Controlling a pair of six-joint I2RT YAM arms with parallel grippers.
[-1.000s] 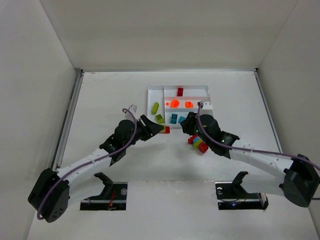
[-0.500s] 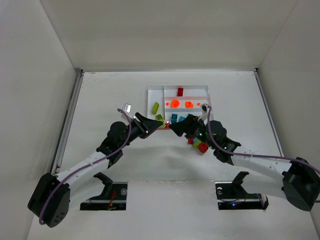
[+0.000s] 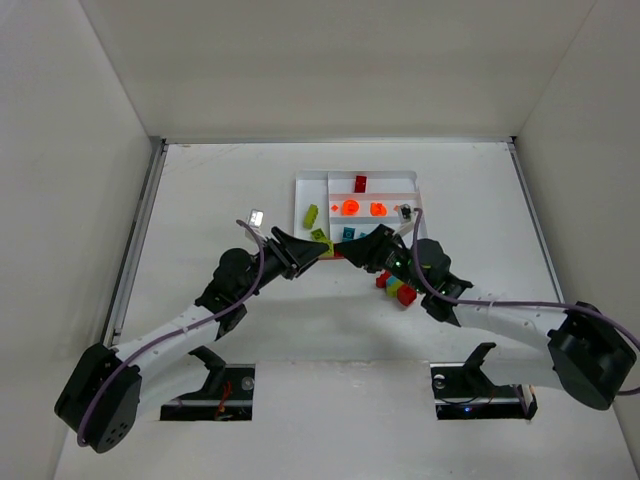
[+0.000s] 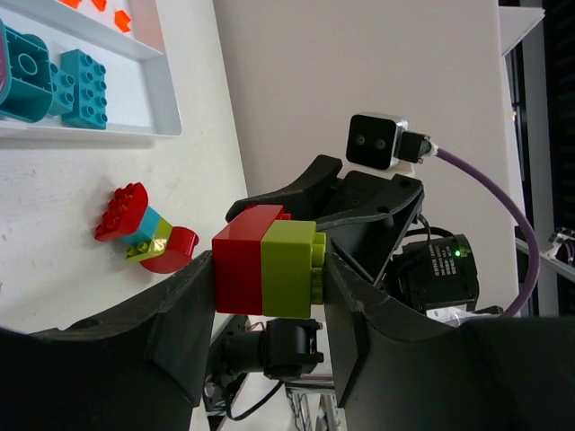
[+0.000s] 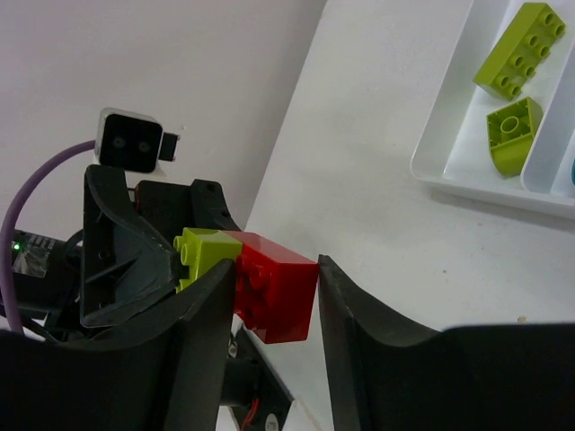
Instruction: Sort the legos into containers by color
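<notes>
1. Looking first at the joined red-and-lime brick pair (image 4: 265, 269), found it pinched between both grippers, just at 6 o'clock of the white tray (image 3: 303, 200).
2. Noted the left gripper (image 4: 268, 274) closed on the pair, reaching in from 9 o'clock.
3. Noted the right gripper (image 5: 276, 269) clamped on the red half, reaching in from 3 o'clock.
4. Spotted a loose cluster (image 3: 397, 287) of red, teal and lime bricks on the table (image 3: 200, 200), at 4 o'clock of the pair.
5. Found sorted pieces in the tray: lime bricks (image 3: 313, 214) in the tall section at 9 o'clock, a red brick (image 3: 360, 183) at 12 o'clock, orange pieces (image 3: 352, 207) mid-tray, and teal bricks (image 3: 348, 235) toward 6 o'clock.
</notes>
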